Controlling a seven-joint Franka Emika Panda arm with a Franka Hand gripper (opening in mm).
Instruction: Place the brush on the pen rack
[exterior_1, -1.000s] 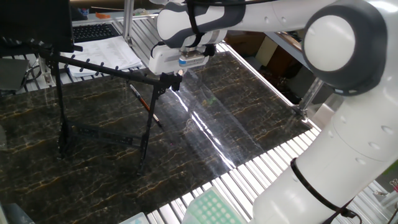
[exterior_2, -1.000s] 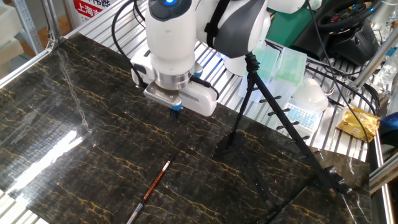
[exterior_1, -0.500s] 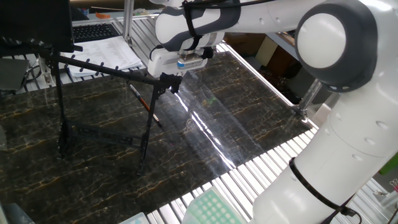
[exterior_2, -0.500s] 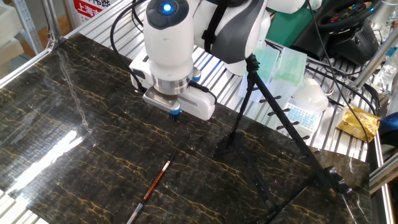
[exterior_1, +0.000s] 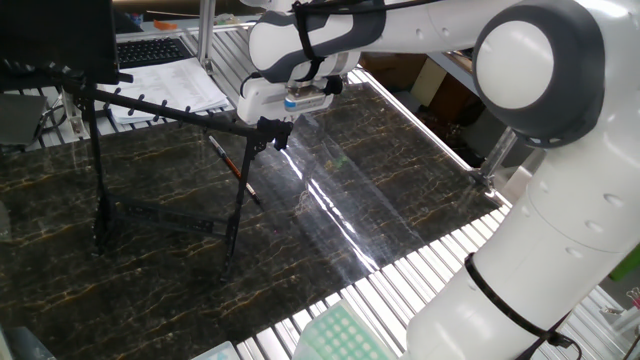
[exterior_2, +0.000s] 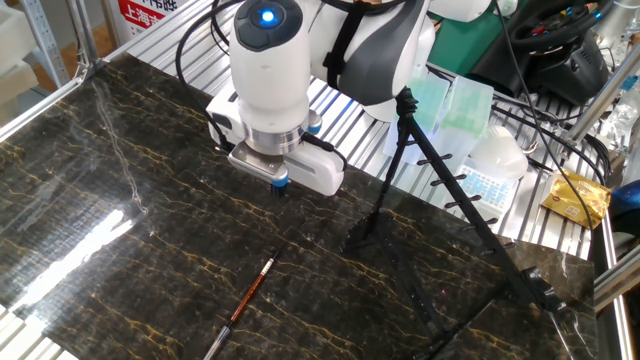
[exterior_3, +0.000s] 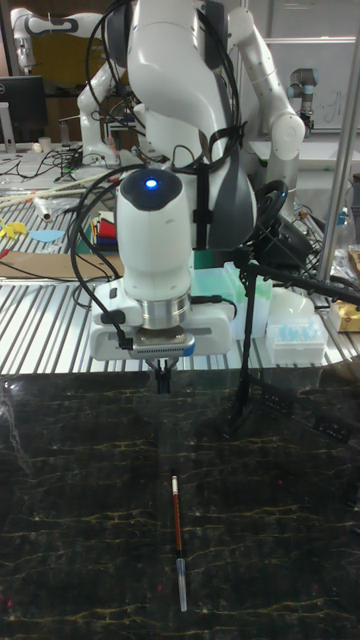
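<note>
Lying flat on the dark marble table (exterior_2: 90, 200), the brush (exterior_3: 177, 540) is the nearest thing to me — it sits on the open side of the pen rack (exterior_2: 455, 200), not touching it, red-orange part towards the arm and pale end pointing out at the table edge. Nothing holds it. It looks set down there on purpose, in the clear, so the arm can drop straight onto it without fouling the rack's legs.

Beyond the brush hangs the gripper (exterior_3: 161, 376), pointing down, above the marble to the left of the rack and a little past the brush's far tip. Its fingers look drawn close together with nothing in them, though they are small and dark and I cannot tell for certain how far apart they stand. I would judge this the approach before the pick-up — the wrist is already vertical for a top grasp.

To the right stands the rack, 1 long pegged bar sloping across on thin black legs, bare of any brush.

Against the pictures from 1 second ago, the gripper has come down slightly; brush and rack have not moved.
</note>
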